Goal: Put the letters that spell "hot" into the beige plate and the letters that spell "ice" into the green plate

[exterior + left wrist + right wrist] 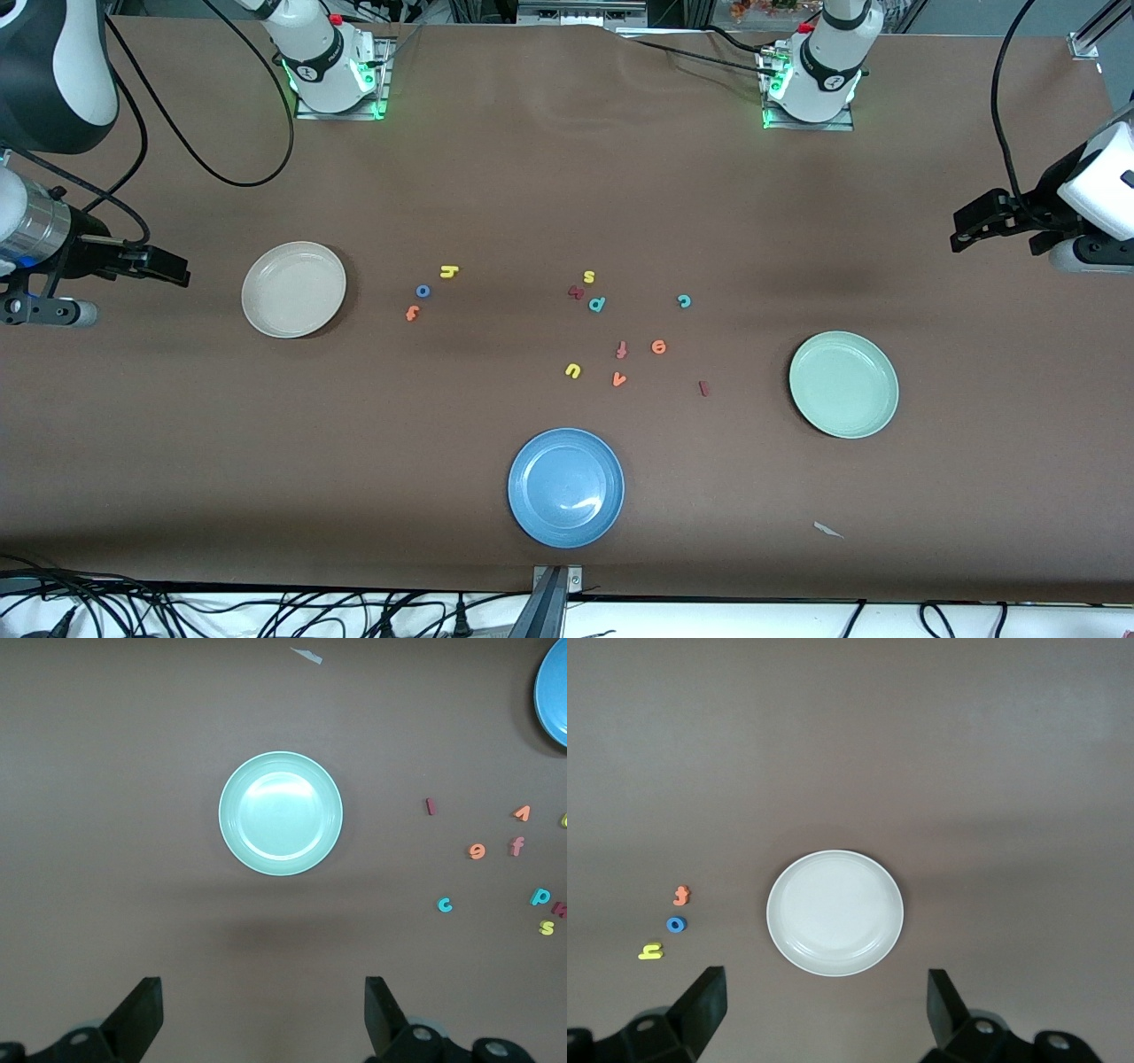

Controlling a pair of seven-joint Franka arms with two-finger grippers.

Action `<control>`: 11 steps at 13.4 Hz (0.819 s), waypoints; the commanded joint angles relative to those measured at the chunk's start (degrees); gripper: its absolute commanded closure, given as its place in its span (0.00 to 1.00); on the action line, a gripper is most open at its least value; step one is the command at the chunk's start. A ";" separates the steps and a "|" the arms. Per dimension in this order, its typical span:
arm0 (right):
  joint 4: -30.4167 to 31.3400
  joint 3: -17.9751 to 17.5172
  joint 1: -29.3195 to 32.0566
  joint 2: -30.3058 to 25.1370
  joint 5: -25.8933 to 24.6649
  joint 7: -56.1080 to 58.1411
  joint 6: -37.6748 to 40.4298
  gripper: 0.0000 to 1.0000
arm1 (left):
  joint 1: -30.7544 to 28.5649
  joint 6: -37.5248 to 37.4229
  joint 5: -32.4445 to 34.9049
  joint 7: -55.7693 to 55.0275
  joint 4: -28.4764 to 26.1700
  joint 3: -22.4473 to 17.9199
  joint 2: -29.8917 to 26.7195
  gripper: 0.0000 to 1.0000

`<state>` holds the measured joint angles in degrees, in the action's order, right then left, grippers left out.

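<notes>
The beige plate [293,289] [834,912] lies toward the right arm's end of the table. Beside it sit the yellow h [449,271] [650,951], blue o [423,291] [676,924] and orange t [412,312] [681,895]. The green plate [843,384] [281,813] lies toward the left arm's end. The teal c [683,301] [445,904], orange e [658,346] [477,850] and dark red i [703,387] [431,806] lie on the table near it. My right gripper [173,266] [826,988] hangs open and empty over bare table beside the beige plate. My left gripper [966,226] [261,992] hangs open and empty over bare table near the green plate.
A blue plate [566,486] lies near the front edge. Mid-table are other loose letters: yellow s [589,276], teal p [597,304], reddish f [622,350], yellow u [572,370], orange v [618,379]. A paper scrap [828,530] lies nearer the front camera than the green plate.
</notes>
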<state>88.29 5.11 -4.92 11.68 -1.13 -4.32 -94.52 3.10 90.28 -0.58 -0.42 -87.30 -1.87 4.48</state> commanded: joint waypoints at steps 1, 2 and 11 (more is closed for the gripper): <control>0.04 0.08 0.17 -0.78 2.00 -0.52 1.00 0.00 | -0.38 -1.16 -0.74 1.39 1.69 0.11 0.71 0.00; 0.04 0.08 0.18 -0.78 2.01 -0.52 0.91 0.00 | -0.38 -1.16 -0.74 1.39 1.69 0.03 0.71 0.00; 0.04 0.08 0.18 -0.78 2.01 0.27 0.74 0.00 | -0.38 -1.07 -0.74 1.48 1.60 0.02 0.71 0.00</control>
<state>88.29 5.11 -4.89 11.68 -0.21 -4.37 -94.39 3.09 90.28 -0.58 -0.42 -87.30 -1.88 4.48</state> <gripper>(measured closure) 0.000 0.000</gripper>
